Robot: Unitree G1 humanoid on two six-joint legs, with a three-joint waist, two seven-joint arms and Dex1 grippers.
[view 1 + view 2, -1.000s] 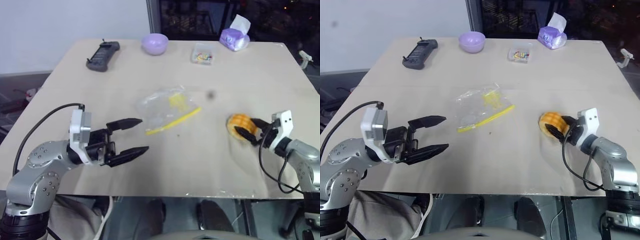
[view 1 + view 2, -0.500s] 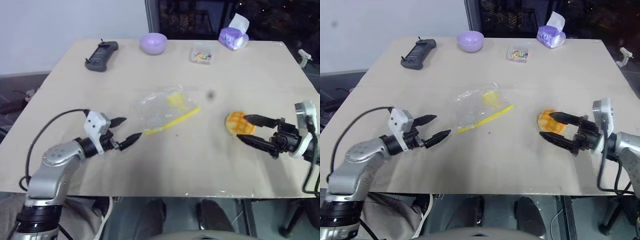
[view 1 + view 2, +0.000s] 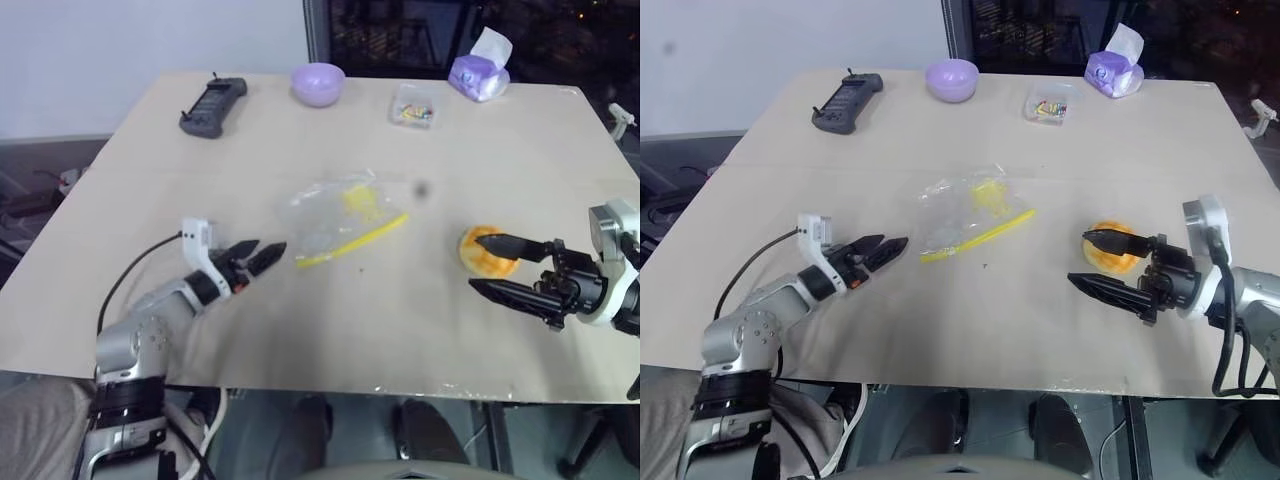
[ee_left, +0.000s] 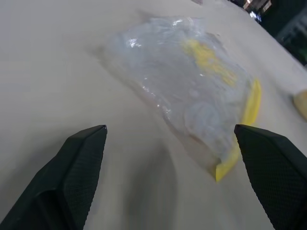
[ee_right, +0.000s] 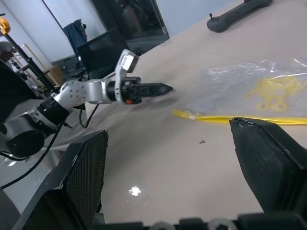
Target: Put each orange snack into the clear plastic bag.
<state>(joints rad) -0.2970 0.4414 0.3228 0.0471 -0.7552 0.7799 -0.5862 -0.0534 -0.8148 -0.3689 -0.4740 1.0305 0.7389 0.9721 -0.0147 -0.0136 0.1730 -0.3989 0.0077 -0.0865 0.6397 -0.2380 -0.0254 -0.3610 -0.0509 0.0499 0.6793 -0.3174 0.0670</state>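
I see a controller (image 3: 211, 107), lilac bowl (image 3: 318, 83) and tissue pack (image 3: 479, 77) along the table's (image 3: 120, 320) twelve o'clock edge. Orange snack (image 3: 482, 250) lies at nine o'clock of my right gripper (image 3: 484, 265) (fingers apart); clear plastic bag (image 3: 335, 215) lies just beyond the spread left gripper (image 3: 257, 258).

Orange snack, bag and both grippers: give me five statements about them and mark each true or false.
1. The orange snack lies on the table. True.
2. The snack is inside the clear plastic bag. False: it lies apart from the bag.
3. The right gripper is shut on the snack. False: it is open.
4. The left gripper points toward the bag, short of it. True.
5. The lilac bowl sits beside the snack. False: it is at the table's far edge.
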